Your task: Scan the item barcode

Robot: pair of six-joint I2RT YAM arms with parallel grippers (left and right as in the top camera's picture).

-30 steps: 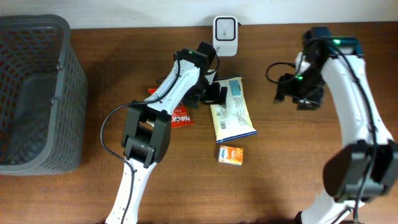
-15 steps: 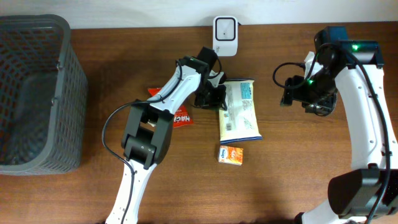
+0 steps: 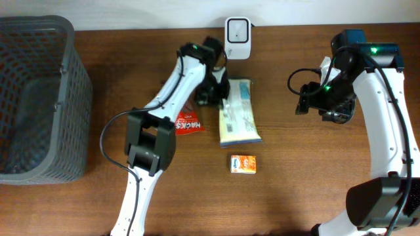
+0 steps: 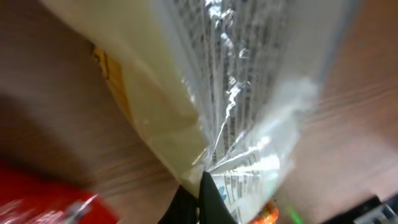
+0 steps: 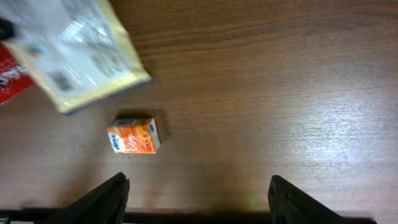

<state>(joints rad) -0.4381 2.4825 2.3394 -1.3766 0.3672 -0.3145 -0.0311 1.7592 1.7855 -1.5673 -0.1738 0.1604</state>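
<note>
Snack packet (image 3: pixel 237 121) pinched edgewise by closed left pincer (image 3: pixel 220 97), scanner (image 3: pixel 237 29) at 12 o'clock, right pincer (image 5: pixel 199 186) open; slick film may slip.

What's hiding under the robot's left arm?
A red packet lies on the table under the left arm. Its right part sticks out, with white letters on it. The arm covers the rest, so I cannot tell what else is beneath.

white links (image 3: pixel 172 85), black joints (image 3: pixel 152 141), black cables (image 3: pixel 104 137), green lights (image 3: pixel 374 48)
</note>
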